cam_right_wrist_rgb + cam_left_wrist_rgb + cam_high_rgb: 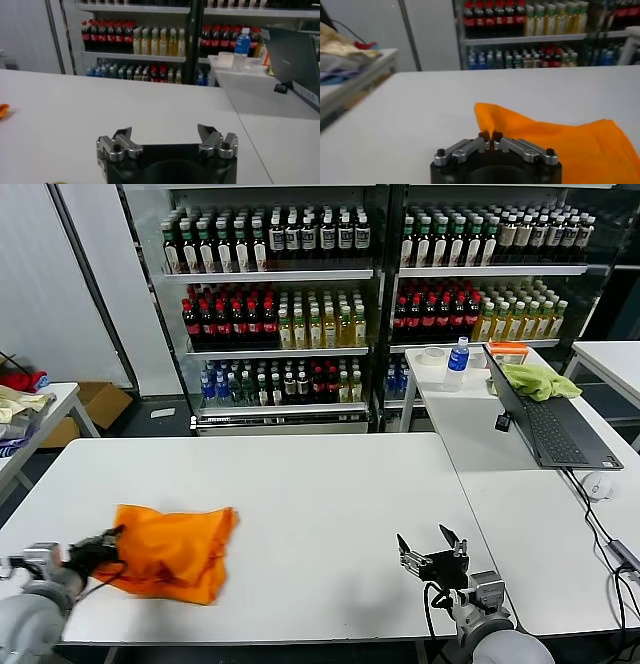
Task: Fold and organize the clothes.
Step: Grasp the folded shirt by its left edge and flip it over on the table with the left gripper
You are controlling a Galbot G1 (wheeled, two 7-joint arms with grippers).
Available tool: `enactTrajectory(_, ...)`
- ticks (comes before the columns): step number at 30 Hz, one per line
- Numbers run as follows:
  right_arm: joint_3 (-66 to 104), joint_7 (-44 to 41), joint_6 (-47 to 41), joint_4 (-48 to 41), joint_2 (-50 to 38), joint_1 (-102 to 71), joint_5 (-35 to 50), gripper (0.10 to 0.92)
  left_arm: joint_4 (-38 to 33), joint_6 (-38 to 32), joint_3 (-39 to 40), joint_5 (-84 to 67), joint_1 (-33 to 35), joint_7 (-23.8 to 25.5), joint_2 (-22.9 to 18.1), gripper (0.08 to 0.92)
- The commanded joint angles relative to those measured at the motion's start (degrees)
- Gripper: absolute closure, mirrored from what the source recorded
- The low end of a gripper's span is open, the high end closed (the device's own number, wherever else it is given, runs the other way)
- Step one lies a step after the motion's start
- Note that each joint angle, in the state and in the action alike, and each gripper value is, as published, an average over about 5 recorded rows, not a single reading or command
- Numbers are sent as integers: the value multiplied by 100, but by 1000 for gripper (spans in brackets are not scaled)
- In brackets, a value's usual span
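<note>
on your white worktop (300,504) the crumpled orange t-shirt (170,549) lies near the front left edge, your left gripper (490,135) has its fingers clenched on the shirt's corner, and your right gripper (430,546) hovers front right, fingers released.

The white table (300,484) lies bare between the orange T-shirt (170,549) at its near left and the right gripper (432,556) at its near right; a gripper could pass freely across this span. On the adjoining table to the right, a laptop (545,419), mouse (598,484) and cable (600,529) obstruct passage. Drink shelves (300,304) close off the far side.
</note>
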Motion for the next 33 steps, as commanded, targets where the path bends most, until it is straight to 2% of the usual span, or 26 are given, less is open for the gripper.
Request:
enactTrajectory(1,-70,-3,18,-46,41,80,-1,203,1187,420,-2326,-138,768,929,1385,910)
enactTrajectory(4,-55,-1,19,-48,-40,90,8,203,983,431,-2234,-485,565,763,1468,910)
enactTrajectory(7,-1,0,16,-19,-130,74,17,203,-84,429,-1646,-1089,386,267,1136,910)
enactTrajectory(9,52,-2,14,29,-149,19,14,203,-1044,403,-982,-1381,393,-134,562,910)
enactTrajectory(11,101,-5,8,101,-166,-76,9,203,-1955,297,-28,-1394,480,-397,-218,910)
enactTrajectory(13,132,-7,1,156,-202,-166,2,203,-2555,171,878,-1268,471,-508,-913,910)
enactTrajectory(15,137,-2,-2,157,-237,-194,-16,203,-2832,69,1513,-1171,322,-541,-1328,910)
enactTrajectory(18,133,9,-10,157,-226,-198,-42,203,-2893,-2,1951,-1078,82,-487,-1606,910)
enactTrajectory(26,100,2,-13,175,-162,-236,-109,203,-2150,-185,1793,-974,-480,-382,-1490,910)
enactTrajectory(33,114,-1,-13,174,-143,-241,-129,203,-1873,-243,1935,-638,-641,-348,-1625,910)
